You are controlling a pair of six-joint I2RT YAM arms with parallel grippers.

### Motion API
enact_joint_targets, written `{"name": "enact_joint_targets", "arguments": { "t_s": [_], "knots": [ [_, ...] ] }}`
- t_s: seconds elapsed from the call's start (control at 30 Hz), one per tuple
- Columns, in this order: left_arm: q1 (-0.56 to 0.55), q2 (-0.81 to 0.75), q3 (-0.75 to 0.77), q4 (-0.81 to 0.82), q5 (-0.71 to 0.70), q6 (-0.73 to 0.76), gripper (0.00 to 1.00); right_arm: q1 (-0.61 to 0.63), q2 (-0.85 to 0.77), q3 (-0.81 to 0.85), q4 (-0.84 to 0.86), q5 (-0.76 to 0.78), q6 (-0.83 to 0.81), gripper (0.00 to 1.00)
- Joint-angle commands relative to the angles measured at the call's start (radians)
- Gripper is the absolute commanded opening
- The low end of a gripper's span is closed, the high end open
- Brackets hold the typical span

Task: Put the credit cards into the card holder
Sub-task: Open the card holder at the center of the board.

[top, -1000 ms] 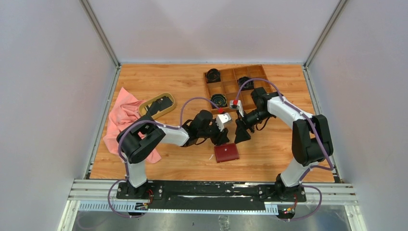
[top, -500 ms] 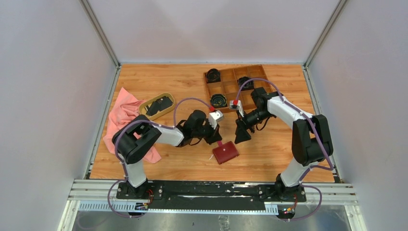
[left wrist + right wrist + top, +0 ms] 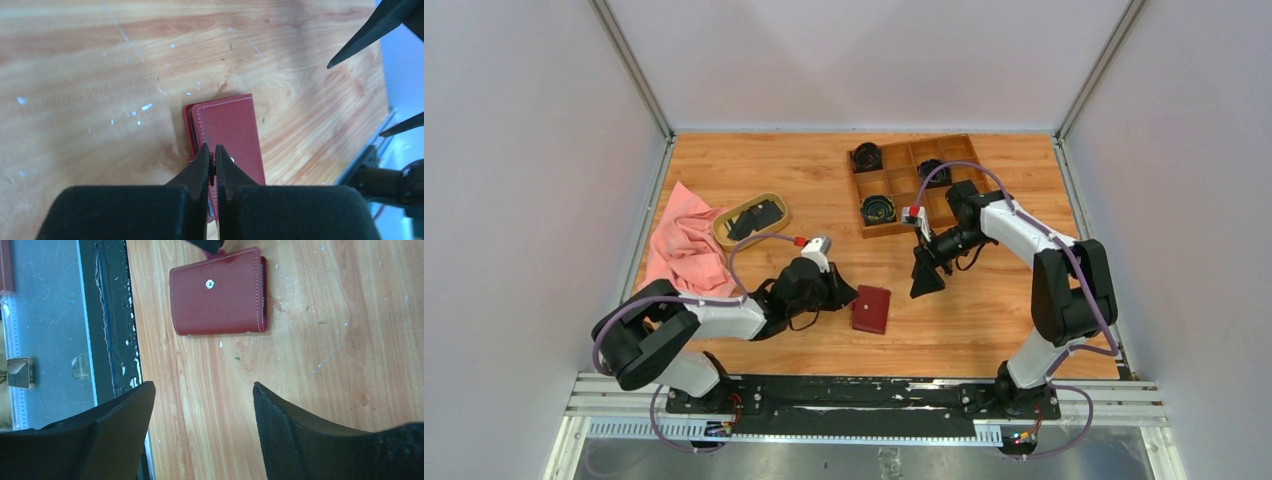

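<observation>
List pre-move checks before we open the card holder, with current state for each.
1. Left claw grips the card holder: ok, shut on its near edge.
2. Card holder opened: not ok, folded shut and lying flat on the table, snap stud facing up.
3. Right claw free: ok, open, empty, hovering apart from the card holder.
4. Credit cards located: ok, dark cards lie in the oval tan dish; how many, cannot tell.
5. Cards already inside the card holder: cannot tell while it is closed.
</observation>
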Motion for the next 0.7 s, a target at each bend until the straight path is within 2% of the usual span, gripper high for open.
{"name": "enact_joint_targets", "arguments": {
  "t_s": [0.0, 0.13, 0.3, 0.67],
  "knots": [
    [-0.038, -0.066, -0.045, 0.049, -0.138, -0.28, 0.0, 0.021, -0.051, -0.025, 0.073, -0.017, 0.09, 0.76],
    [-0.084, -0.168, -0.084, 0.062, -0.233, -0.36, 0.0, 0.045, -0.079, -0.051, 0.168, 0.032, 0.179, 0.76],
    [-0.092, -0.217, -0.092, 0.062, -0.247, -0.343, 0.0, 0.046, -0.084, -0.055, 0.189, 0.045, 0.208, 0.74],
    [-0.092, -0.031, -0.109, 0.394, -0.034, -0.37, 0.0, 0.078, -0.061, -0.055, 0.201, 0.029, 0.233, 0.65]
  ]
}}
